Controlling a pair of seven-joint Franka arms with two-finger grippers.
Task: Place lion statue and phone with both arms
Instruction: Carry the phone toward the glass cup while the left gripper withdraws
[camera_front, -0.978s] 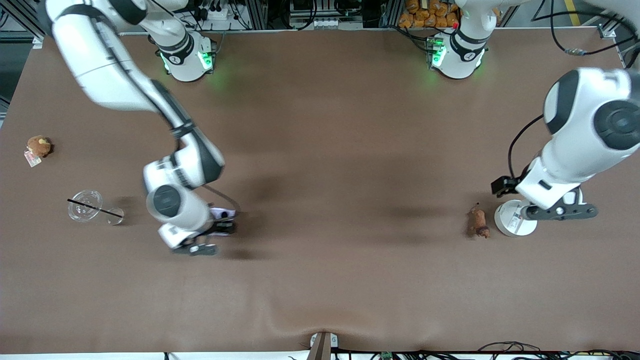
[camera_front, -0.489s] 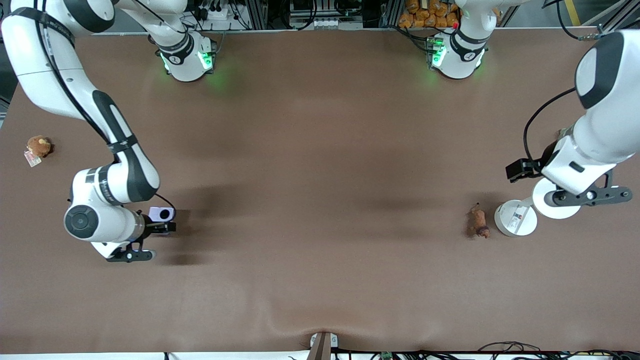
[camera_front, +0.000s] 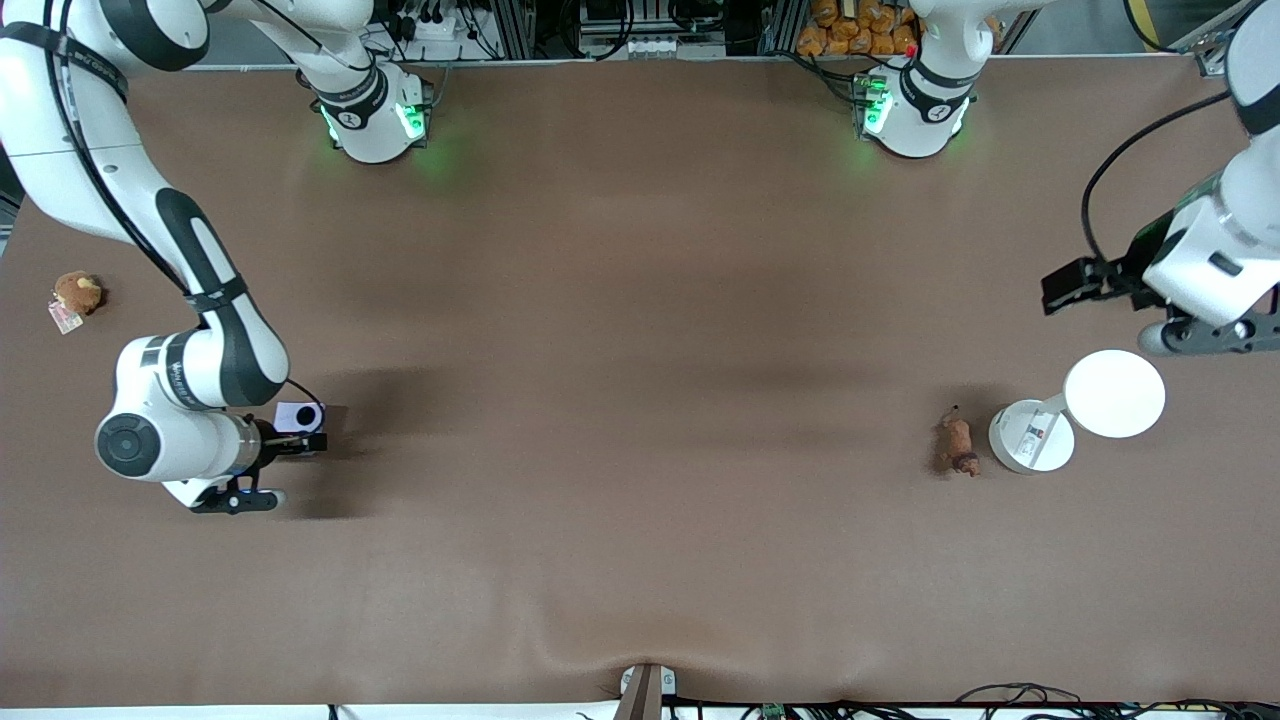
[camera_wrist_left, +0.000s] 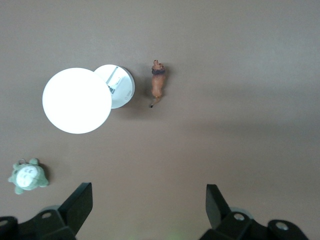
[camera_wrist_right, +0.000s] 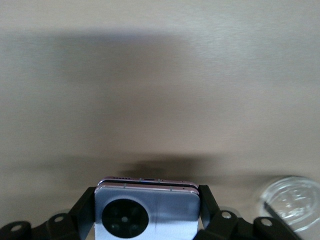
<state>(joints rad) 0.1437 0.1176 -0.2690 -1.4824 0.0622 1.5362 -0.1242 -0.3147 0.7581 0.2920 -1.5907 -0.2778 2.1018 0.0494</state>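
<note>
Gripping the lilac-pink square folded phone (camera_wrist_right: 147, 212) between both fingers (camera_wrist_right: 86, 210), the right gripper (camera_front: 300, 440) is hovering at the front view's lower left; the left gripper (camera_wrist_left: 149, 205), fingers wide, is hanging clear of the reddish-brown lion statue (camera_wrist_left: 158, 84).

The front camera hangs high across from my two bases, looking down on the whole brown desk (camera_front: 640, 400). My left wrist camera looks straight down from well up, past my spread jaws, onto the white lamp (camera_wrist_left: 77, 100) and the lion statue (camera_wrist_left: 158, 85); the front view shares that patch toward my left arm's end, lamp (camera_front: 1113, 393) beside statue (camera_front: 956, 445). My right wrist camera sits low and close, tilted along the desk, the phone (camera_wrist_right: 147, 212) filling its edge and a clear lid (camera_wrist_right: 290, 200) beside it. The front view shares that phone (camera_front: 299, 415).
</note>
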